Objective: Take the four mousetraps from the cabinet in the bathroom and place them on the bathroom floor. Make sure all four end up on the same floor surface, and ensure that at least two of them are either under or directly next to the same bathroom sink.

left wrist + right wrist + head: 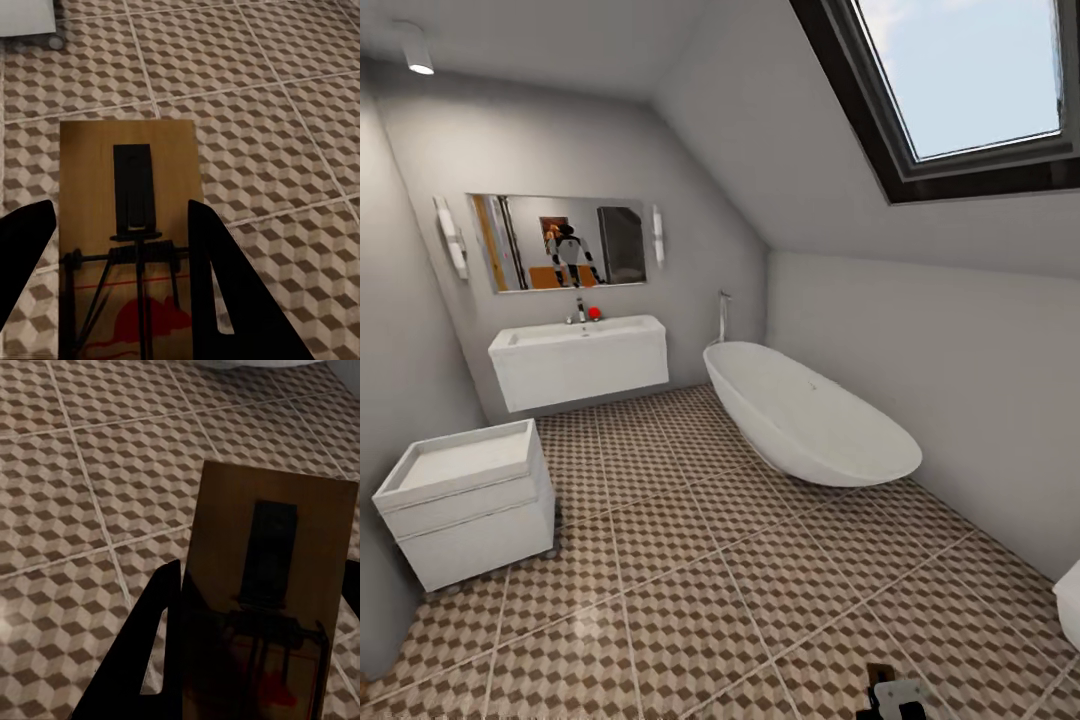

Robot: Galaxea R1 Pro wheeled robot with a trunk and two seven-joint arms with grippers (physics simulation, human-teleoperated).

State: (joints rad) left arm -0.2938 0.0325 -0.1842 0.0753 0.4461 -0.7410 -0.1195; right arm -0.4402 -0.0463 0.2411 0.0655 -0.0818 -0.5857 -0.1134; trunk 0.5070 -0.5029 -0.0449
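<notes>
With a mousetrap in each of my jaws, I judge I am in the carrying step, heading for the bathroom sink [578, 358] at about eleven o'clock across the room. My left jaws [120, 247] are pinching a mousetrap [127, 225], its spring bar and red print facing the camera, above the bathroom floor [255, 97]. My right jaws [247, 637] are pinching a second mousetrap [270, 585], held tilted over the same patterned tiles. A white bathtub [810, 415] lies at one o'clock, and a white box unit [465, 500] stands at nine o'clock. Next I should roll toward the sink, lower both arms close to the tiles beneath or just beside it, then spread the jaws so both traps lie flat there.
</notes>
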